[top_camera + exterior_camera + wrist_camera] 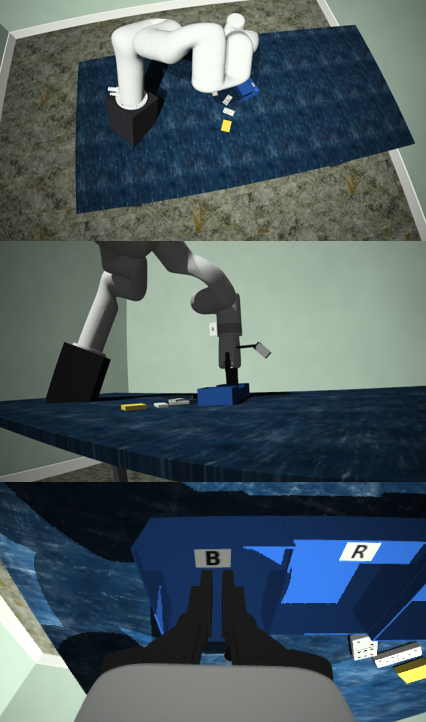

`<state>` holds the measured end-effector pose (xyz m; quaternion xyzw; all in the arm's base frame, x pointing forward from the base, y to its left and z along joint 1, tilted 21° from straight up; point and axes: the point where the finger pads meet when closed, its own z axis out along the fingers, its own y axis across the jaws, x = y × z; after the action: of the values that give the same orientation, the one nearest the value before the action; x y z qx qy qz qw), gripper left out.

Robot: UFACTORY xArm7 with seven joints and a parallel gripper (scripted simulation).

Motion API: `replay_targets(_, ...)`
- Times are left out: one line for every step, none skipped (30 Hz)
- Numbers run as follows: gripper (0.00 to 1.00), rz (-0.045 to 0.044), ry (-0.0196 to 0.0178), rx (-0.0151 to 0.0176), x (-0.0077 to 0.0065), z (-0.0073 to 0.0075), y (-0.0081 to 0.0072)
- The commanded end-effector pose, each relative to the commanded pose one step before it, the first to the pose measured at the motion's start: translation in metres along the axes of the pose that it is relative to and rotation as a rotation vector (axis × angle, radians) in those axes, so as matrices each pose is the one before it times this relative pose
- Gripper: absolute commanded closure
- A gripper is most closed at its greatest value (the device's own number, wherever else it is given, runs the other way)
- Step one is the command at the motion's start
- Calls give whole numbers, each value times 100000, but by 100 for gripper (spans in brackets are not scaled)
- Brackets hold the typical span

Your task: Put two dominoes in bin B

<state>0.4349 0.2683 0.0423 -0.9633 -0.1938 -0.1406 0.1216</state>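
The blue double bin (247, 89) has a compartment marked B (212, 558) and one marked R (359, 551). My gripper (217, 584) (231, 380) hangs straight down over compartment B, with its fingertips at the bin's rim. The fingers stand close together with only a thin gap. I see the blue bin through that gap and nothing between the fingers. Three white dominoes lie on the table left of the bin: one (214, 94) partly under the arm, one (227, 99) beside the bin, and one (228, 111) further forward. The floor of compartment B is hidden behind my fingers.
A yellow block (226, 125) lies flat just in front of the dominoes; it also shows in the wrist view (412, 671). The arm's black base (131, 117) stands to the left. The arm hides the gripper in the overhead view.
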Motion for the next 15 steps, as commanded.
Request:
replay_targets(93,-48,297,27,122,-107,-31)
replay_targets(93,0,0,0,0,0,0)
replay_targets(93,0,0,0,0,0,0)
replay_targets(93,0,0,0,0,0,0)
replay_targets(93,0,0,0,0,0,0)
replay_targets(93,-2,-6,1,-2,-121,-4)
replay_targets(93,0,-1,0,0,-140,2)
replay_targets(93,0,0,0,0,-133,0)
replay_targets(93,0,0,0,0,-133,0)
replay_targets(93,0,0,0,0,-133,0)
replay_targets(93,0,0,0,0,-133,0)
replay_targets(93,0,0,0,0,0,0)
replay_targets(93,0,0,0,0,0,0)
replay_targets(93,0,0,0,0,-134,0)
replay_targets(93,0,0,0,0,-133,0)
